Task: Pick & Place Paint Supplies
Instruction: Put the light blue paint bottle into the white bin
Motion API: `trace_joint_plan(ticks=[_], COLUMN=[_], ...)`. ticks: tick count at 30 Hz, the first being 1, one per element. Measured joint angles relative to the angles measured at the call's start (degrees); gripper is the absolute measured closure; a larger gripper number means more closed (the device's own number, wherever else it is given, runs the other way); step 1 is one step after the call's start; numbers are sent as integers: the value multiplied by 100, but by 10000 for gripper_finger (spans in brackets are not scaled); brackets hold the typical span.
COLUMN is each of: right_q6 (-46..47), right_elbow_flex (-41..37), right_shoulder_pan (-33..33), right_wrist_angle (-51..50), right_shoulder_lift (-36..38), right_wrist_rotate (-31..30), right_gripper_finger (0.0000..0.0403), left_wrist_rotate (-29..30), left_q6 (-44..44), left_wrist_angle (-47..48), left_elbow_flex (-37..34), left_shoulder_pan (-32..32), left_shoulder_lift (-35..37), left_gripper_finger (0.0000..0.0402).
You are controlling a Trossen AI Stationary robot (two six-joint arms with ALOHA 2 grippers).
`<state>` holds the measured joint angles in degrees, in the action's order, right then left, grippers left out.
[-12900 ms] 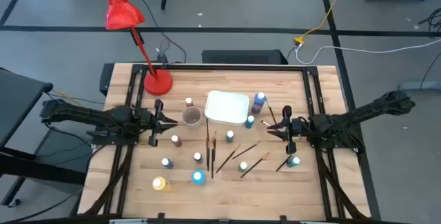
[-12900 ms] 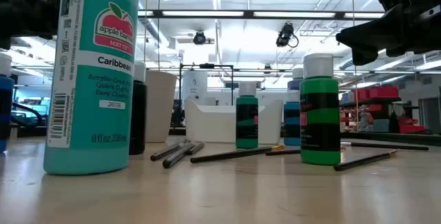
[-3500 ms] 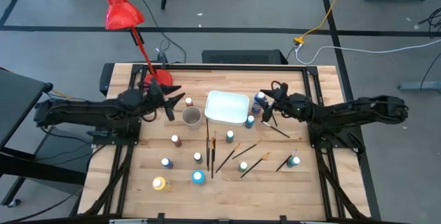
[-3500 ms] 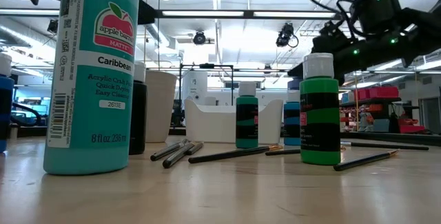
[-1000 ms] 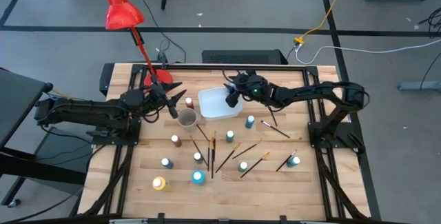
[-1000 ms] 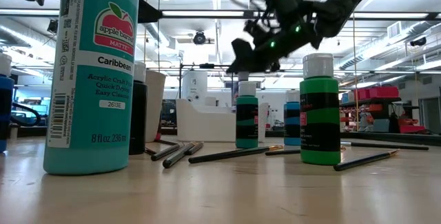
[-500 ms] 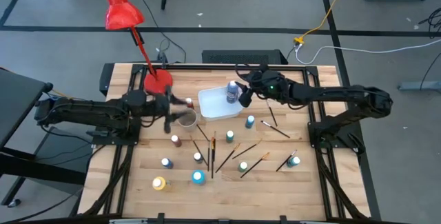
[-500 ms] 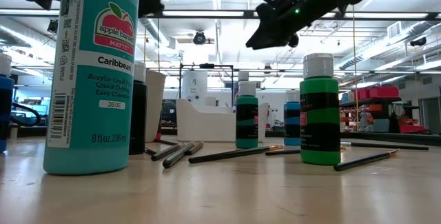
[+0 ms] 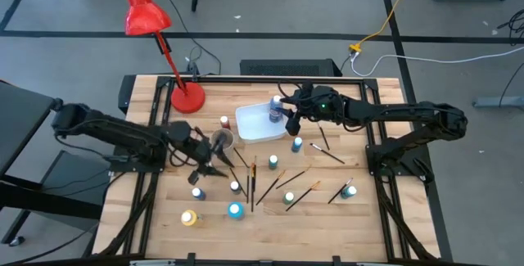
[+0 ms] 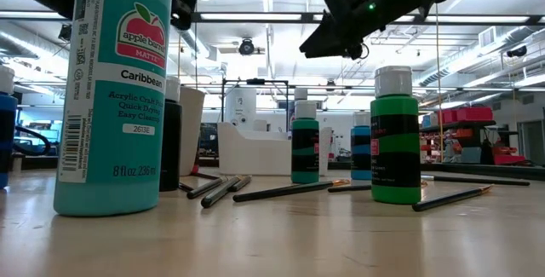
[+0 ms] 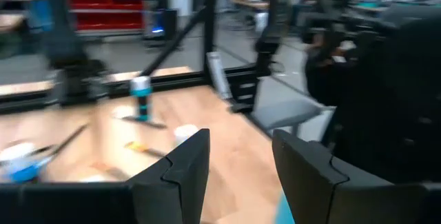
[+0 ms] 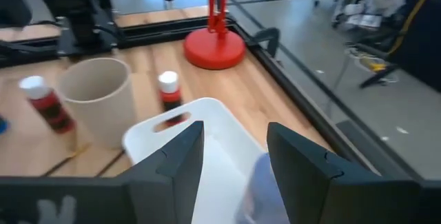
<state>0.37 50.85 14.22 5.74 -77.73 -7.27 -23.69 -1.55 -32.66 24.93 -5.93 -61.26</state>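
Note:
A blue paint bottle [image 9: 276, 110] with a white cap sits inside the white bin [image 9: 254, 127]; in the right wrist view it is a blue blur [image 12: 258, 182]. My right gripper [image 9: 291, 123] hangs open just above the bin's right end, touching nothing. My left gripper [image 9: 214, 168] is open and empty, held level over the table just near of the beige cup [image 9: 223, 141]. Several small bottles [image 9: 235, 210] and thin paintbrushes [image 9: 250, 180] lie on the wooden table.
The red desk lamp's base [image 9: 187, 98] stands at the far left of the table. A dark red bottle [image 9: 224, 122] stands between the cup and the bin. Teal bottles [image 9: 296, 144] [image 9: 350, 191] and a yellow one [image 9: 190, 218] stand toward the near side.
My right gripper has risen and moved left and toward the table's far side, leaving the blue bottle in the bin. My left gripper has swung from beside the lamp base toward the near edge, past the cup, turning as it went.

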Motion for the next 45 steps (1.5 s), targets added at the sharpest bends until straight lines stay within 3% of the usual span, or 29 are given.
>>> trace_joint_plan(ticks=[11,23,27,32,37,45], right_q6=[88,71,69,66,45,-122], right_elbow_flex=[0,0,0,0,0,2], right_shoulder_pan=[-36,-194,-287,-436,-566,-680], right_wrist_angle=[27,94,94,92,94,100], right_shoulder_lift=[0,0,0,0,0,0], right_wrist_rotate=[579,584,584,586,586,584], right_gripper_finger=[236,236,236,236,236,236], left_wrist_rotate=[-126,344,436,1206,1584,1588], left_q6=[195,85,42,58,37,200], left_wrist_angle=[-1537,-1511,-1295,-1140,-774,-996], left_elbow_flex=[93,918,1067,1071,1086,1070], left_shoulder_pan=[-1059,-1616,-1698,-1826,-1926,-2000], left_shoulder_lift=[-1403,-2581,-2617,-2599,-2578,-2598], left_gripper_finger=[233,232,232,232,232,232])
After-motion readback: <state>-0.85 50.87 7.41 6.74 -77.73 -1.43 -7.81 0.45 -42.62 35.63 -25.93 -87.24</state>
